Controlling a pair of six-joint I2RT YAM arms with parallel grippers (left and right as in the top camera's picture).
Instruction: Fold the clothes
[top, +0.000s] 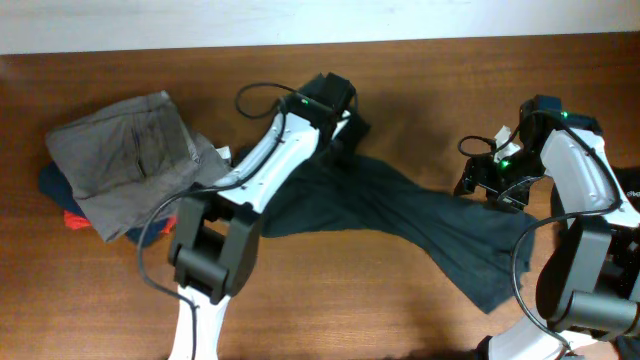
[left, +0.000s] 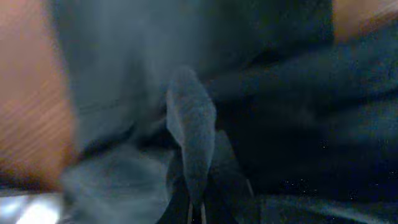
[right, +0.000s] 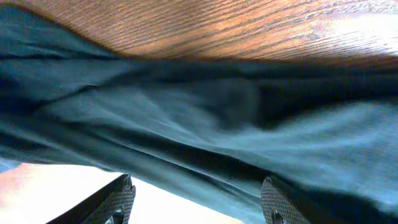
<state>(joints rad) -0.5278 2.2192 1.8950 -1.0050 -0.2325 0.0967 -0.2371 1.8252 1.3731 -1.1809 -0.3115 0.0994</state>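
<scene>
Left tool (top: 348, 140): pinched together on a fold of the dark green T-shirt (top: 400, 215).
Right tool (right: 196, 202): jaws apart over its right end.
T-shirt: stretched across the worktop (top: 330, 300) between the two tools.

Wooden table (top: 380, 295), dark T-shirt (top: 400, 215), garment pile (top: 130, 160)

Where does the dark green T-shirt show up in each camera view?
Overhead: dark green T-shirt sprawls from centre to lower right.
Left wrist: T-shirt fills most of the frame, a raised fold mid-picture.
Right wrist: T-shirt is a wide band across the middle.
Shared landmark: brown wood table, at the left edge in the left wrist view, along the top in the right.
</scene>
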